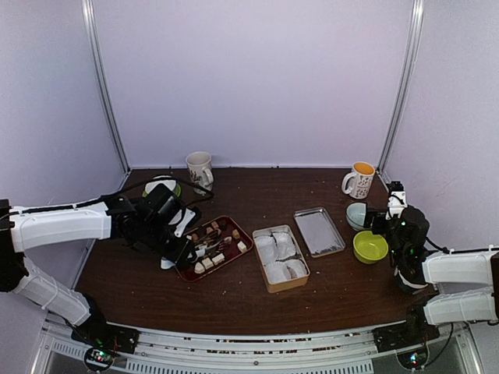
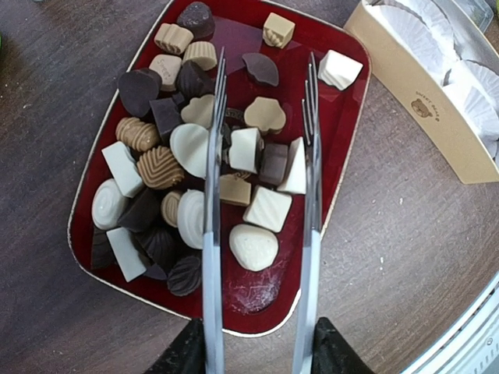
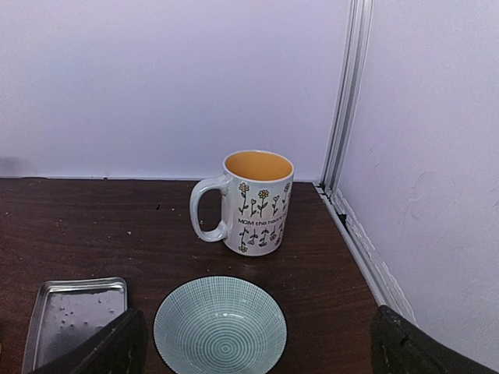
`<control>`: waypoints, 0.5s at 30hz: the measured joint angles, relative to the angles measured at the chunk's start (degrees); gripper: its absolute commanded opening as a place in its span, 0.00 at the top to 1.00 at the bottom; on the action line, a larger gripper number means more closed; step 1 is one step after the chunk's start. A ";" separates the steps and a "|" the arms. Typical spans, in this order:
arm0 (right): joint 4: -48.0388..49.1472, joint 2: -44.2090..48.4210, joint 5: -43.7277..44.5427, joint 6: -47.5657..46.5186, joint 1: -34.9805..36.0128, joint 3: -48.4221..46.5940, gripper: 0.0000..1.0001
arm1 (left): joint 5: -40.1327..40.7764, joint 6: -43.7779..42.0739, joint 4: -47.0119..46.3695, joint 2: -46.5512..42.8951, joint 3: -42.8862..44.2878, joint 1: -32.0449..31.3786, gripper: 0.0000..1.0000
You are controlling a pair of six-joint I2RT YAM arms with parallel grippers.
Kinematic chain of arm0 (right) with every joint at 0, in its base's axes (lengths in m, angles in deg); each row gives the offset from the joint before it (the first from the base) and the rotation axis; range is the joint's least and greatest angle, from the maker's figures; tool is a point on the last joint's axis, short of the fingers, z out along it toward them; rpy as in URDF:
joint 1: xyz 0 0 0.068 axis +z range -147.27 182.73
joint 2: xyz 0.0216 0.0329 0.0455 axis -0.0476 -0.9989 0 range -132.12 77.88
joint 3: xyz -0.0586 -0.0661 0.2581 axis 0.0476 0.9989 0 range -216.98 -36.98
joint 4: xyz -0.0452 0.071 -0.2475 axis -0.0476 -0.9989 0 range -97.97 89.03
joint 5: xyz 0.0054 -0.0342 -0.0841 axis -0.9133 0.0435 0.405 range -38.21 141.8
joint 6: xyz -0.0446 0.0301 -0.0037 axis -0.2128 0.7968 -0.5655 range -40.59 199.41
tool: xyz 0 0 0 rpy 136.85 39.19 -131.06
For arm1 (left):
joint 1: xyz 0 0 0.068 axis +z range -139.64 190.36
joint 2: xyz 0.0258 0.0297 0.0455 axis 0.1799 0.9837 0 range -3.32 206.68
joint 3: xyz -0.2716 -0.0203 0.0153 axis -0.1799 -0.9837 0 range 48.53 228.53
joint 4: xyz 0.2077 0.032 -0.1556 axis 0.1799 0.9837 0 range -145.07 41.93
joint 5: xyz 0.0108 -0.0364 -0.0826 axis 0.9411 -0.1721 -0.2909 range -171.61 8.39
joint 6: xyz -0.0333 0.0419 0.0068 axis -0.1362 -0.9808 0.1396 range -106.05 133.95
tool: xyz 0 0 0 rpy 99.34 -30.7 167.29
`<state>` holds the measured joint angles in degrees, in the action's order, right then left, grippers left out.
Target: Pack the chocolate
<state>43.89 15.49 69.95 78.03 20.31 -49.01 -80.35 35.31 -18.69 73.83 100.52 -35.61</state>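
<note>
The chocolate point(image 2: 253, 246) lies as many white, tan and dark pieces on a red tray point(image 2: 257, 300), left of centre in the top view point(image 1: 231, 262). My left gripper point(image 2: 261, 352) point(image 1: 181, 246) is half open around silver tongs point(image 2: 211, 234). The tongs' two arms reach over the tray, spread apart, with several pieces between them and none pinched. A cream box point(image 2: 421, 117) point(image 1: 284, 285) lined with white paper cups stands to the right of the tray. My right gripper point(image 3: 257, 347) point(image 1: 395, 201) hangs open at the far right, above a teal bowl.
Right of the box lies a metal tray point(image 1: 319, 231) point(image 3: 74, 312). The teal bowl point(image 1: 356, 215) point(image 3: 220, 327), a green bowl point(image 1: 370, 246) and a flowered mug point(image 1: 359, 180) point(image 3: 257, 202) stand at right. A white mug point(image 1: 200, 169) and a green-and-white dish point(image 1: 161, 187) sit back left.
</note>
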 measured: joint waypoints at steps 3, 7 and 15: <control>0.00 0.00 -0.02 0.00 0.00 0.00 0.00 | 0.02 0.00 0.59 0.09 0.17 0.00 0.55; 0.00 0.00 -0.02 0.00 0.00 0.00 0.00 | 0.00 -0.02 1.40 1.05 0.52 0.00 0.54; 0.00 0.00 0.00 0.00 0.00 0.00 0.00 | -0.02 -0.09 1.62 3.26 2.23 0.00 0.62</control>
<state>43.89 15.49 69.95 78.03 20.31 -49.01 -80.37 35.23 -17.07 77.08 102.75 -35.61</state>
